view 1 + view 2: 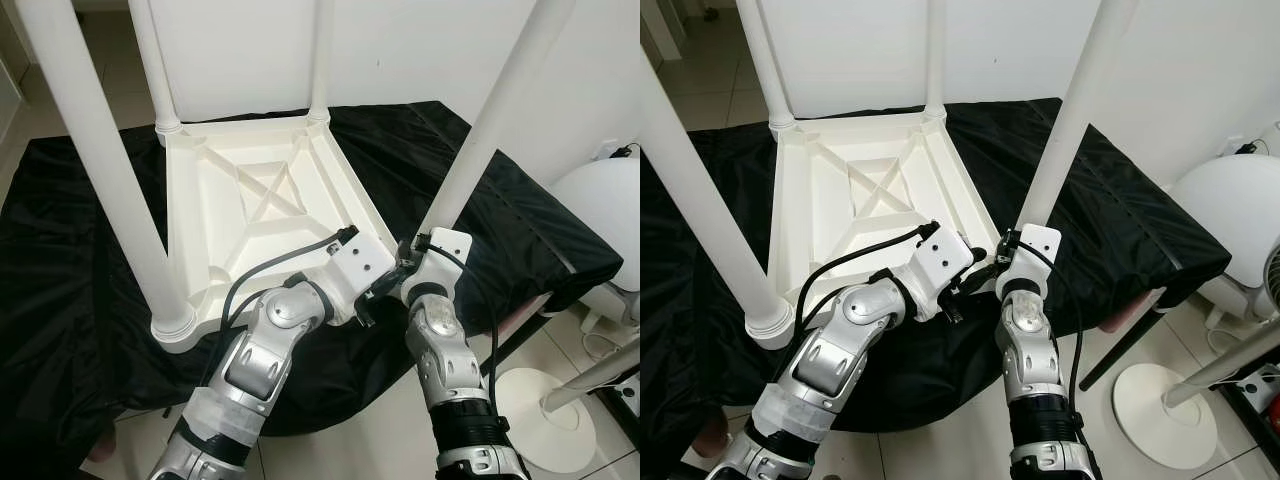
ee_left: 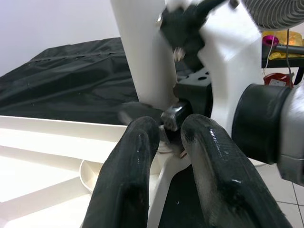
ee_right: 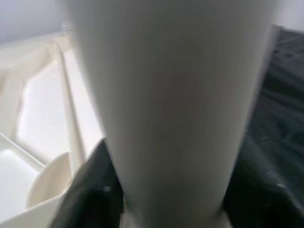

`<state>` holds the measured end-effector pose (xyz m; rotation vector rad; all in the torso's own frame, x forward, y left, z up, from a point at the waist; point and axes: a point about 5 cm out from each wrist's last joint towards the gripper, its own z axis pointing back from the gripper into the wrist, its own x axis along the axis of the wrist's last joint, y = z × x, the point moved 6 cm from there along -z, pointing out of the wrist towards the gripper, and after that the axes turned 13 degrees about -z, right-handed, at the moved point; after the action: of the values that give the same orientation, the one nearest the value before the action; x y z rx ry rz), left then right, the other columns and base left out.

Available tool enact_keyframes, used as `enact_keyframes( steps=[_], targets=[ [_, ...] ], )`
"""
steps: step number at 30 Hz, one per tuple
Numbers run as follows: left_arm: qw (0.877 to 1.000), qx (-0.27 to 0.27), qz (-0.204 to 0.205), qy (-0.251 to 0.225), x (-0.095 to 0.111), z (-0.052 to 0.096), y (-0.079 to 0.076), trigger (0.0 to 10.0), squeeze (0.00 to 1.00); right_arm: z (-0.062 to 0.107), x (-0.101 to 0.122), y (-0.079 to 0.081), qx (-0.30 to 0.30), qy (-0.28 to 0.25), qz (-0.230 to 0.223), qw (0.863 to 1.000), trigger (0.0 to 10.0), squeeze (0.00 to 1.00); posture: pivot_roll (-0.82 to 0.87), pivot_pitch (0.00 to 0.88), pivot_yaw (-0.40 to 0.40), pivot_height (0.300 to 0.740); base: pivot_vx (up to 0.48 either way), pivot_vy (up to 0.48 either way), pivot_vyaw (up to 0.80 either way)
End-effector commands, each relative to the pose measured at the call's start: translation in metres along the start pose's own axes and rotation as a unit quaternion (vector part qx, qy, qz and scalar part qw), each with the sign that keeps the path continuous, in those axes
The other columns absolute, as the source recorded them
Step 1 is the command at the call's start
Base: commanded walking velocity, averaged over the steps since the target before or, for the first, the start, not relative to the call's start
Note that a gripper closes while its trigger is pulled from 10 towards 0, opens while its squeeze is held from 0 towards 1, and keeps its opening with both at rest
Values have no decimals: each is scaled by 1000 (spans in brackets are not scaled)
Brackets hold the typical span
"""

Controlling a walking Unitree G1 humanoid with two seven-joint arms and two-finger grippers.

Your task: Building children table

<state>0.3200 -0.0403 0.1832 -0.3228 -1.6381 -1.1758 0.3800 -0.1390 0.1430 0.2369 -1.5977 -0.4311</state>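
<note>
A white children's table (image 1: 200,250) lies upside down on a black cloth, its legs pointing up. Both grippers meet at the near right corner. My right gripper (image 1: 408,262) is shut on the base of the near right table leg (image 1: 490,130). That leg (image 3: 175,95) runs between the black fingers (image 3: 92,194) in the right wrist view. My left gripper (image 1: 368,305) sits just left of it, over the corner of the table's rim. Its fingers (image 2: 137,156) are a narrow gap apart with nothing between them, pointing at the leg (image 2: 142,52) and the right gripper.
Three more legs stand up: near left (image 1: 100,170), far left (image 1: 155,70) and far right (image 1: 320,60). The black cloth (image 1: 60,250) covers the whole support. A white fan (image 1: 600,220) with a round base (image 1: 545,420) stands on the tiled floor at the right.
</note>
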Motion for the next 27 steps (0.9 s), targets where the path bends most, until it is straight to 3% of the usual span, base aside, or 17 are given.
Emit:
enact_keyframes(
  steps=[1, 8, 9, 15, 20, 27],
  targets=[
    [1000, 27, -3, 7, -2, 0, 7, 10000, 0, 3, 5, 5, 28, -4, -26, 999, 10000, 1000, -69, 0, -25, 740, 0, 0, 0],
    [999, 32, -2, 7, -2, 0, 8, 10000, 0, 3, 13, 1, 54, -5, -15, 998, 10000, 1000, -70, 0, -29, 740, 0, 0, 0],
    [999, 33, -2, 7, -2, 0, 8, 10000, 0, 3, 14, -1, 60, -1, -7, 998, 10000, 0, -73, 1, -30, 740, 0, 0, 0],
    [999, 32, -2, 8, -3, 1, 7, 10000, 0, 3, 14, -8, 74, 10, 13, 997, 10000, 0, -73, 1, -30, 740, 0, 0, 0],
    [999, 33, -1, 9, -3, 1, 8, 10000, 0, 3, 10, -17, 122, 38, 51, 990, 10000, 0, -68, 8, -31, 740, 0, 0, 0],
    [999, 34, -1, 9, -2, 1, 9, 10000, 0, 4, 7, -26, 218, 75, 142, 963, 10000, 0, -64, 12, -26, 740, 0, 0, 0]
  ],
)
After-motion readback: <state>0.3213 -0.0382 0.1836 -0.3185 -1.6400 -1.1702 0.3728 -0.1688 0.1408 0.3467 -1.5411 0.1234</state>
